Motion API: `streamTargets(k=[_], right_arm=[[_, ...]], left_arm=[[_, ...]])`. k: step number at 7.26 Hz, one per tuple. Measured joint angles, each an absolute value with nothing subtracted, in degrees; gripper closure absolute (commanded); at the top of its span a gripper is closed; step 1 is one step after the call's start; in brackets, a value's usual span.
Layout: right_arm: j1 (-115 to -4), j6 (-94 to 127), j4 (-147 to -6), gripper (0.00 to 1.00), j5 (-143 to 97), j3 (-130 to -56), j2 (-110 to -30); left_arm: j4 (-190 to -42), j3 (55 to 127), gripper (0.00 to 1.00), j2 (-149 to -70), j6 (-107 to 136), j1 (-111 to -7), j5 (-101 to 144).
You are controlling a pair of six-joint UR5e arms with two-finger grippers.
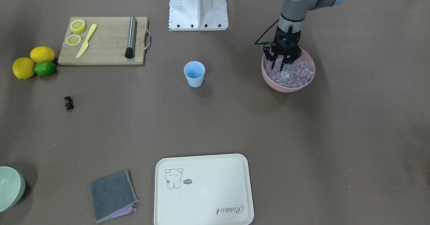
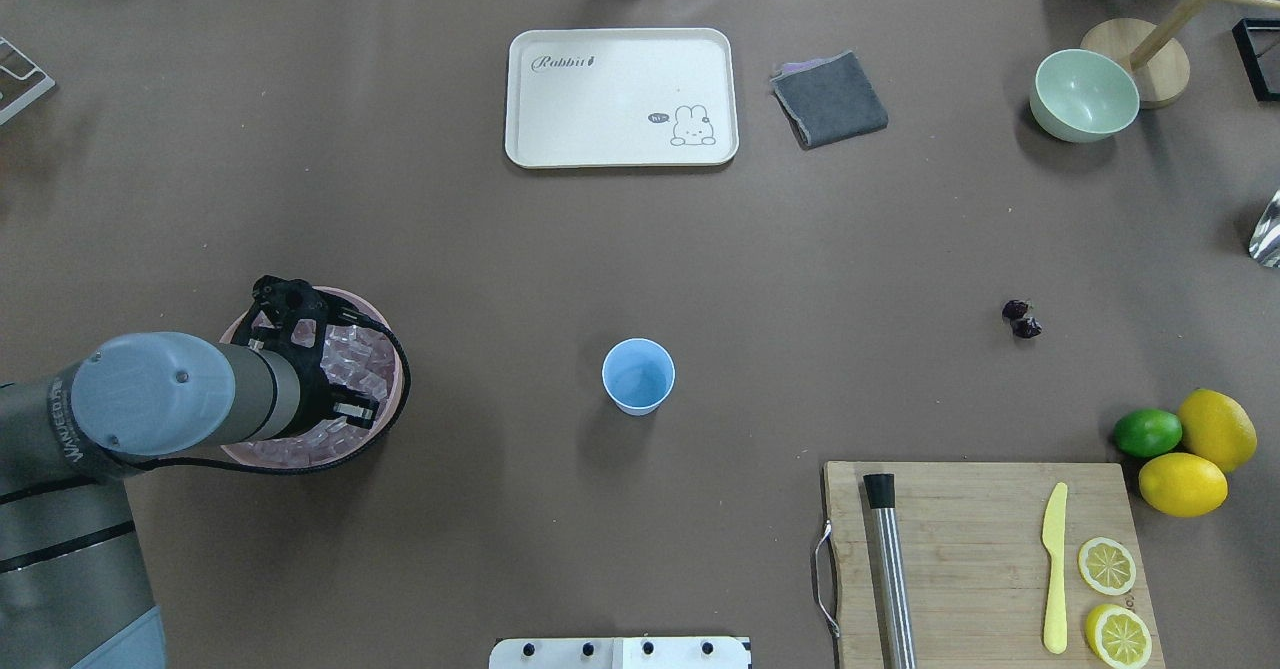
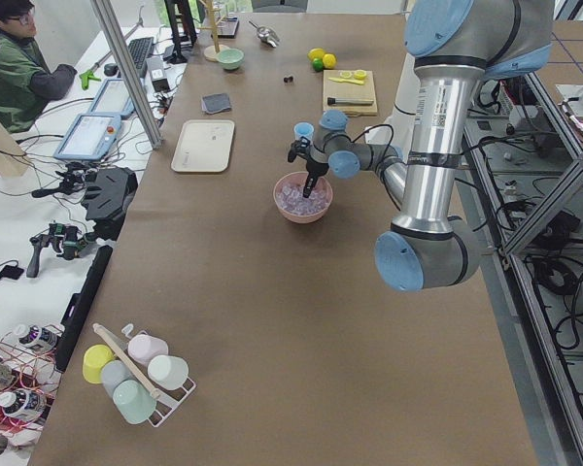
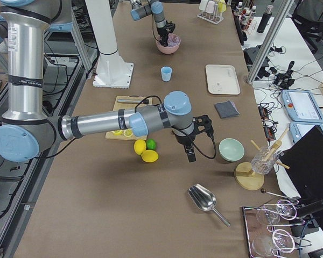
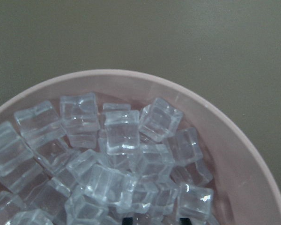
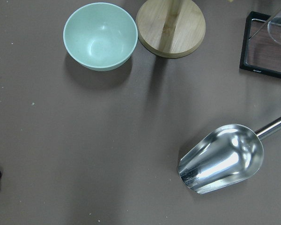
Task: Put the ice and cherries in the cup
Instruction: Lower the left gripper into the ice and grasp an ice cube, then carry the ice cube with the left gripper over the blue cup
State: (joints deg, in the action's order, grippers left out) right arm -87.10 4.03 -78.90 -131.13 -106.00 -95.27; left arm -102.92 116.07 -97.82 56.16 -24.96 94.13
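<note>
Down in the pink bowl (image 1: 288, 87), the left tool (image 1: 281, 63) has its fingers partly closed, tips among the ice (image 1: 297, 74) heaped there. Well apart, at the counter's (image 1: 302, 144) middle, the light blue cup (image 1: 194, 73) stands upright. The cherries (image 1: 68, 103) lie on the counter far beyond it. The right tool (image 4: 189, 152), near the green bowl (image 4: 231, 149), is spread wide.

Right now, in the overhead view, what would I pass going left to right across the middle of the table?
First the pink bowl of ice → cup → cherries → lime.
</note>
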Motion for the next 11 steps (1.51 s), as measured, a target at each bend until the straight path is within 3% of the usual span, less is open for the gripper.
streamTargets(k=[7, 11], right_arm=[[-87.1, 4.0, -78.9, 0.00, -131.1, -106.0, -95.3], [-87.1, 4.0, -78.9, 0.00, -131.1, -106.0, -95.3]], left_arm=[[-103.0, 118.5, 1.00, -97.9, 55.9, -27.1, 95.8], [-104.5, 119.4, 1.00, -104.2, 58.4, -30.5, 97.7]])
